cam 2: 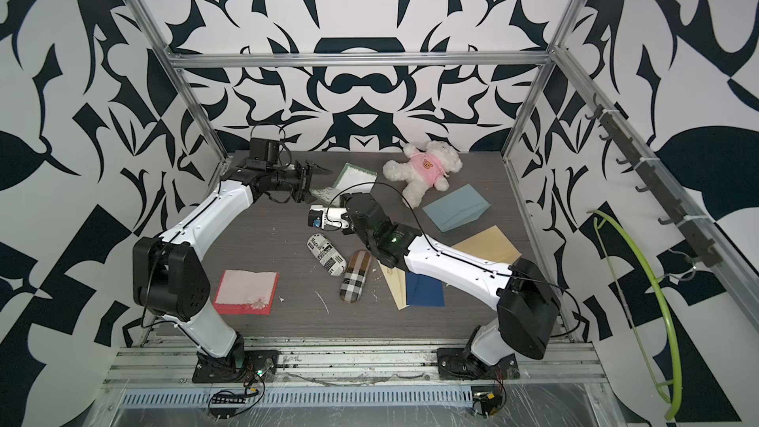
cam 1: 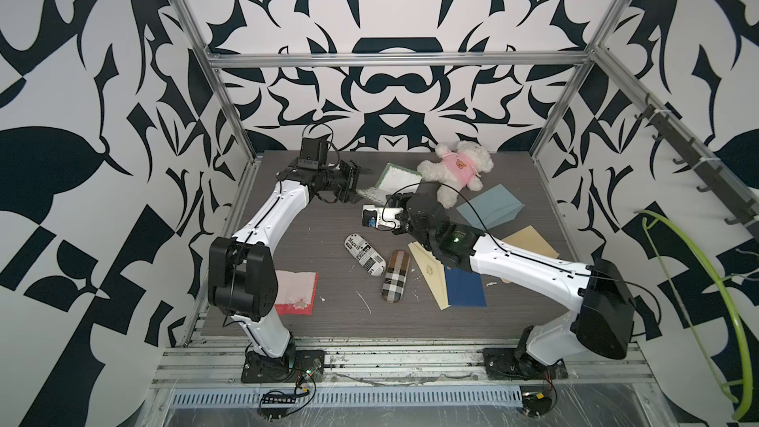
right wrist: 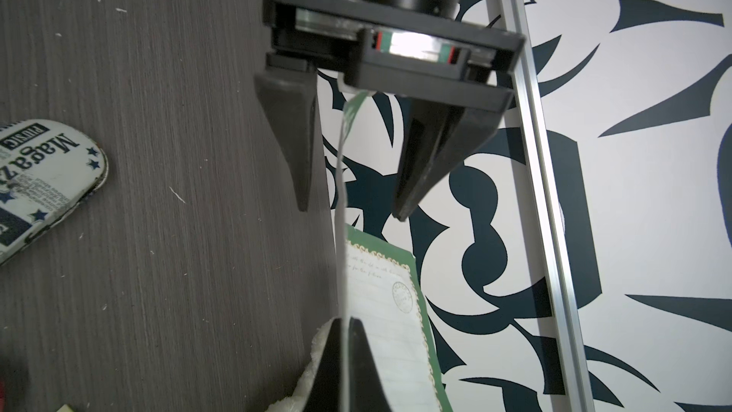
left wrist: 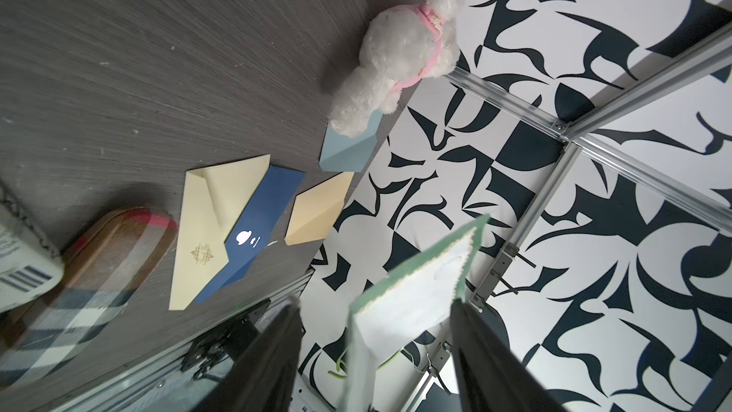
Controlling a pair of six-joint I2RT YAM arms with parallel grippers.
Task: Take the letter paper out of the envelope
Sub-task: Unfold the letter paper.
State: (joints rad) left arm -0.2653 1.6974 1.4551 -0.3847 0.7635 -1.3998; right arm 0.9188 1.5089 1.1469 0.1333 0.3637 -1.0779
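Observation:
The letter paper (cam 1: 404,177), white and lined with a green border, is folded and hangs above the back of the table. My right gripper (right wrist: 344,325) is shut on its edge. A strip of the paper (right wrist: 341,192) runs between the spread fingers of my left gripper (right wrist: 350,212), which is open around it, and in the left wrist view the paper (left wrist: 416,295) stands between both fingers (left wrist: 277,354) without touching either. In both top views my left gripper (cam 1: 363,184) (cam 2: 316,182) faces the paper from the left. The paper is inside no envelope. A light blue envelope (cam 1: 491,209) lies to the right.
A tan envelope (cam 1: 530,240), a cream envelope (cam 1: 427,277) and a dark blue envelope (cam 1: 464,287) lie under the right arm. A white plush bear (cam 1: 456,176) sits at the back. Two glasses cases (cam 1: 363,256) (cam 1: 395,277) lie mid-table, and a red and pink card (cam 1: 295,291) lies front left.

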